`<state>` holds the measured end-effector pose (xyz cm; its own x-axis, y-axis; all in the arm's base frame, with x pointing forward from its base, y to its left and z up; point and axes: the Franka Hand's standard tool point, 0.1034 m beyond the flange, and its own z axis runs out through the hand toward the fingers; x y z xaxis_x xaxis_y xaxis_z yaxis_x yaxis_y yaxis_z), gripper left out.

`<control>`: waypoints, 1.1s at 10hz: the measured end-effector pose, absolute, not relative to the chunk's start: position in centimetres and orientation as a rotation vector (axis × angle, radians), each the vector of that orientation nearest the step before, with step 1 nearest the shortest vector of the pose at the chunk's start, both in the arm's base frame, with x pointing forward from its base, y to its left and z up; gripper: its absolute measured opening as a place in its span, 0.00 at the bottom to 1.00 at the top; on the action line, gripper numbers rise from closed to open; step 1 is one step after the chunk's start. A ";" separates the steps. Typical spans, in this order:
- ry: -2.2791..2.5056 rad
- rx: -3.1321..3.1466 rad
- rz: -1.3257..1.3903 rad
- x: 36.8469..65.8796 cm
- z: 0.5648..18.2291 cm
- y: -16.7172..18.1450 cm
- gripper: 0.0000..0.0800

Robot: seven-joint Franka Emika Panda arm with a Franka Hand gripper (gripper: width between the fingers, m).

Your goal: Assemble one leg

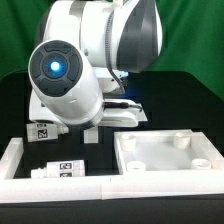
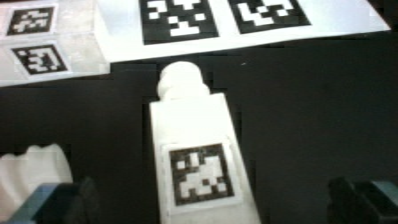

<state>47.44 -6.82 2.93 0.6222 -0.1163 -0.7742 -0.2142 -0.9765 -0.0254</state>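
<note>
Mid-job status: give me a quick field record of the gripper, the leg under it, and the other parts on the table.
gripper: gripper open, one finger on each side of the leg, gaps visible, no contact
leg: small white plastic peg leg with black-and-white tag, lying flat on the black table
past leg tip: marker board
other parts: large white square tray-like panel; another white tagged leg
</note>
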 end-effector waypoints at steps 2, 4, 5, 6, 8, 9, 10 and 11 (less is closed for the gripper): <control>0.279 -2.726 1.285 47.5 2.9 -6.8 0.81; 0.253 -2.725 1.302 47.1 2.4 -6.8 0.81; 0.263 -2.716 1.327 46.8 1.8 -6.7 0.81; 0.279 -2.711 1.346 46.7 1.5 -6.7 0.81; 0.278 -2.712 1.349 46.6 1.3 -6.7 0.81; 0.278 -2.712 1.348 46.7 1.3 -6.7 0.80; 0.278 -2.714 1.345 46.7 1.2 -6.7 0.80; 0.278 -2.716 1.341 46.8 1.2 -6.7 0.58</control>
